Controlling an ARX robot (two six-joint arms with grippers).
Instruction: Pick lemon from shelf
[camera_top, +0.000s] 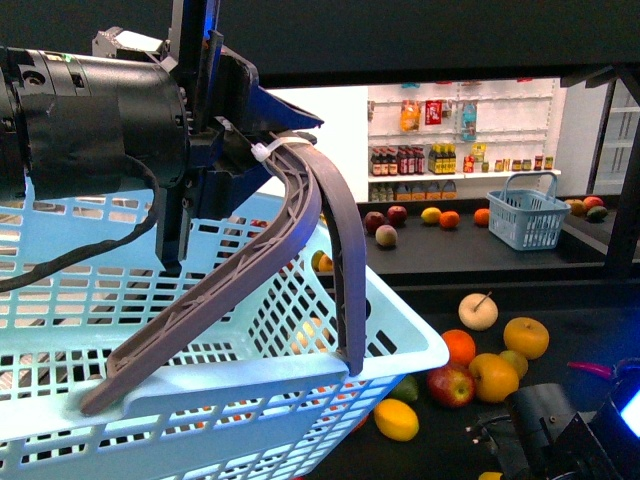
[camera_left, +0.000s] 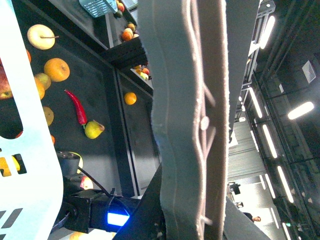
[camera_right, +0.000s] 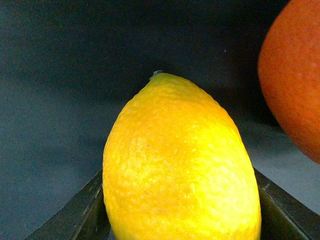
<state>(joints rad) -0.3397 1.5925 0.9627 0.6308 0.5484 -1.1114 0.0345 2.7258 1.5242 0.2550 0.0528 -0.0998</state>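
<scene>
In the right wrist view the lemon (camera_right: 180, 160), bright yellow and pebbled with a tapered tip, fills the picture. My right gripper (camera_right: 182, 217) is shut on it, a dark finger (camera_right: 82, 212) showing at each side. The black shelf (camera_right: 60, 75) lies behind the fruit. In the front view only the right arm's wrist (camera_top: 555, 430) shows, low on the right, with its jaws hidden. My left gripper (camera_top: 255, 150) is shut on the grey basket handle (camera_top: 300, 230), holding the light-blue basket (camera_top: 120, 300) up at the left. That handle (camera_left: 190, 125) fills the left wrist view.
An orange (camera_right: 295, 75) sits close beside the held lemon. Loose on the dark shelf level (camera_top: 580, 330) are oranges, apples, a pale round fruit (camera_top: 478, 311) and a yellow oval fruit (camera_top: 396, 420). A red chilli (camera_left: 76, 106) lies there too. A small blue basket (camera_top: 528, 215) stands behind.
</scene>
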